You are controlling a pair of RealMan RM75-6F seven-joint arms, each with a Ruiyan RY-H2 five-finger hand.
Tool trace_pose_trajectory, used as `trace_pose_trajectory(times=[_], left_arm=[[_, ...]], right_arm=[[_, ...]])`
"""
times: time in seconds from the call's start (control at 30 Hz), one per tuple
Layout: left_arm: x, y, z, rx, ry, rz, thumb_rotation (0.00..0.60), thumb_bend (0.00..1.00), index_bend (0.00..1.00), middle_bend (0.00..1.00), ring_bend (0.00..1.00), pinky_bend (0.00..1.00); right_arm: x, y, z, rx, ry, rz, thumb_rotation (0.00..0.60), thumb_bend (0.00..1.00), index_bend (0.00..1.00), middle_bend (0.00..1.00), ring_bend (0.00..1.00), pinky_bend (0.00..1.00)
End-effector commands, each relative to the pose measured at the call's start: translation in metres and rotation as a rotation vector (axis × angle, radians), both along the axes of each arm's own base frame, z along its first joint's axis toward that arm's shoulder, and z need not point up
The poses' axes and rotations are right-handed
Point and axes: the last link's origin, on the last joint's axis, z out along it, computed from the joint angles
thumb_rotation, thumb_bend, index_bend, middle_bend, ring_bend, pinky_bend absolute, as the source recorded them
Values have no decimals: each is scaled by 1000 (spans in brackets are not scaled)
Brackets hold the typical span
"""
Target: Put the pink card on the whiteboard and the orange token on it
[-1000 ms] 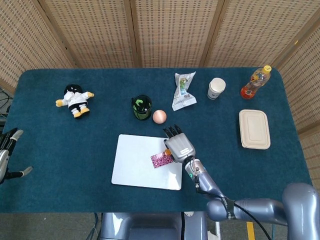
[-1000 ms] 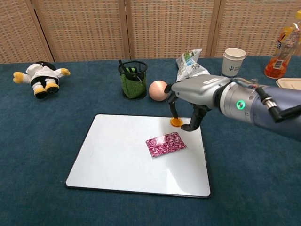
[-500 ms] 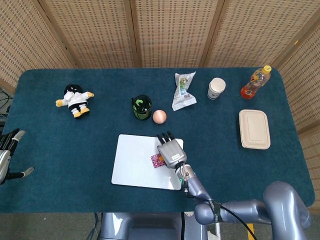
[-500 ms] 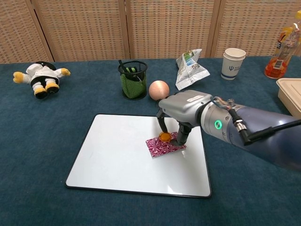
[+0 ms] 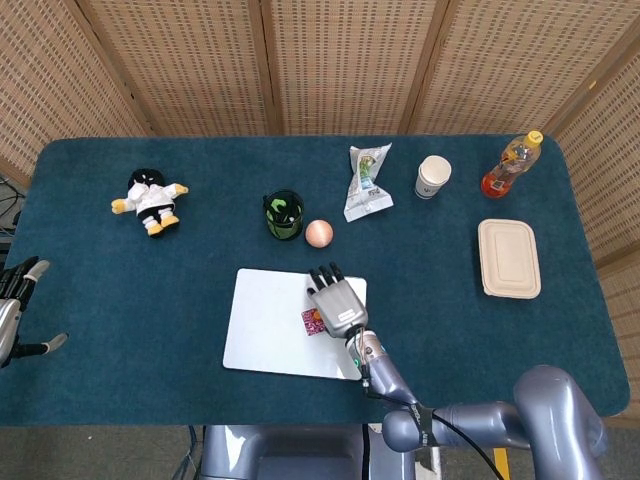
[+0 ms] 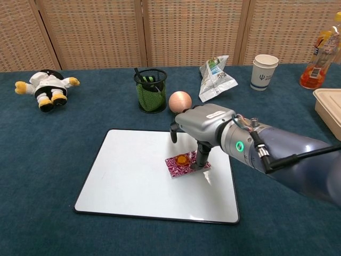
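The white whiteboard [image 6: 133, 173] [image 5: 268, 322] lies flat at the table's middle front. On its right half rests the glittery pink card [image 6: 177, 166], which shows only as a sliver [image 5: 310, 320] in the head view. The small orange token [image 6: 183, 159] sits on top of the card. My right hand [image 6: 205, 125] [image 5: 337, 300] hovers just over it, fingers apart: one fingertip [image 6: 201, 160] comes down onto the card beside the token, and another is lifted clear to the left. My left hand [image 5: 14, 310] hangs off the table's far left edge, fingers spread and holding nothing.
Behind the board stand a green mesh pen cup [image 6: 150, 90] and a pink ball [image 6: 180, 102]. A snack bag [image 6: 215, 78], paper cup [image 6: 265, 71] and orange bottle [image 6: 320, 56] line the back right. A lidded box [image 5: 508, 258] is at right, a plush toy [image 6: 47, 87] at back left.
My right hand carried the token from the board's far edge down and left onto the pink card. Its fingers have since spread, and the token lies free on the card.
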Motion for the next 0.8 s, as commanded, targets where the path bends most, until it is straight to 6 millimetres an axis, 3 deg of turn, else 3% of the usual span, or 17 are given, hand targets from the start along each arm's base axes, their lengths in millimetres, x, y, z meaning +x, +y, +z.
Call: trace_pose_trajectory(times=[0.03,0.27,0.4,0.53,0.63,0.8], left_arm=[[0,0,0,0,0,1,600,0,0,0,0,0],[-1,0,1,4,-3,2,600,0,0,0,0,0],[-2,0,2,7,-5,2,600,0,0,0,0,0],[-1,-2,1,8,-2,-13,600,0,0,0,0,0],[0,-4,0,13,0,-30,600,0,0,0,0,0],[0,-7,-4,32,11,-61,600,0,0,0,0,0]], right_arm=[[0,1,2,-3,-7,-1,600,260,270,80,0,0],[4,3,20,-25,-27,25,600,260,270,80,0,0],[-2,5,55,-80,-40,82,600,260,270,80,0,0],[-31,10,102,-145,-67,124,600,260,268,72,0,0],[-66,14,136,-198,-97,116,600,235,210,23,0,0],[-136,30,185,-273,-157,79,600,23,63,0,0,0]])
